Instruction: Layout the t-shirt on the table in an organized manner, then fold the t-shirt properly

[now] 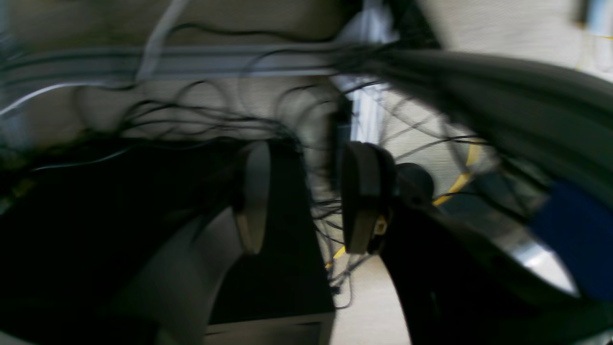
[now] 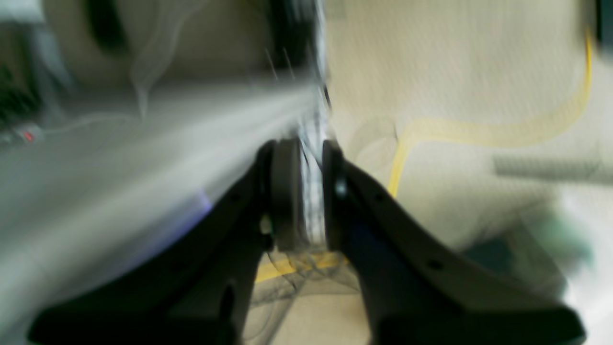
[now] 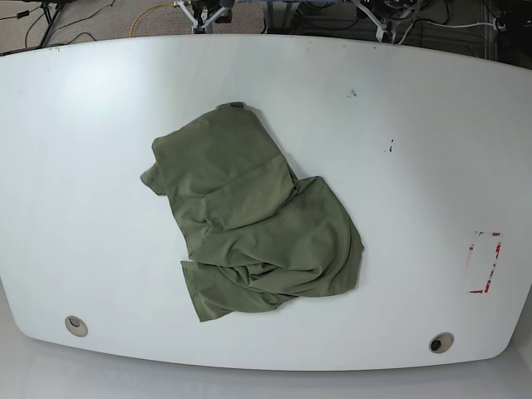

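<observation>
Olive-green t-shirt (image 3: 253, 220) crumpled in a loose heap a little left of the middle of the white table (image 3: 416, 166), upper part spread toward the far left, lower part bunched and folded over itself toward the near edge, many creases across the cloth. Lying flat on the tabletop, touched by nothing in the base view; no arm over the table there. Two round metal grommets near the front edge, one at the left (image 3: 76, 325) and one at the right (image 3: 440, 342), both well apart from the garment. Red tape rectangle (image 3: 485, 263) near the right edge, small dark specks (image 3: 388, 148) on the far right half. Left gripper (image 1: 306, 201) in its wrist view heavily blurred, pads standing apart with a clear gap between them and nothing in it, aimed at a tangle of dark cables (image 1: 201, 120) and a yellow cable (image 1: 459, 179) on beige floor. Right gripper (image 2: 306, 196) likewise smeared by motion, pads drawn close with only a narrow gap; seemingly nothing held, though the streaked light strip showing between them cannot be read for certain. Yellow line (image 2: 479, 134) curving over pale floor behind it. T-shirt out of sight in both wrist views.
</observation>
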You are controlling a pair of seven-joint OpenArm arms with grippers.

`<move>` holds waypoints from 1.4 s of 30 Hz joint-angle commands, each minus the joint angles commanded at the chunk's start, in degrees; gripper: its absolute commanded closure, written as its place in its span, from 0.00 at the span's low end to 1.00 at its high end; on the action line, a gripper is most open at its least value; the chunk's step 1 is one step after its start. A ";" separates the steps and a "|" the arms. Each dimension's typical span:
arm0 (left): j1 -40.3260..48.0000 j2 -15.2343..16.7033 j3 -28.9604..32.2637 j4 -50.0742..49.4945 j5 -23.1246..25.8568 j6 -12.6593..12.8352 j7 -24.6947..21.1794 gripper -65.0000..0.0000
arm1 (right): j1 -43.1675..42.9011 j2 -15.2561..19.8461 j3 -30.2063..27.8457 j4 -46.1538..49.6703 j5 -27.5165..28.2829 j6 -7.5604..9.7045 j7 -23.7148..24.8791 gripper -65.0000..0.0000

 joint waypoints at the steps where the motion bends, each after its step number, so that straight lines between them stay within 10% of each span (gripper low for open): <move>1: 0.09 0.00 0.00 0.00 0.00 0.00 0.00 0.65 | 0.00 0.00 0.00 0.00 0.00 0.00 0.00 0.86; 29: 2.20 -0.26 -0.26 0.53 -0.35 -0.18 -0.44 0.65 | -9.05 -1.58 0.18 13.01 0.09 0.09 -0.35 0.86; 42: 16.70 -1.32 -0.26 22.59 -6.68 -0.18 -1.05 0.65 | -19.52 -2.02 0.09 28.66 0.18 0.09 -3.87 0.86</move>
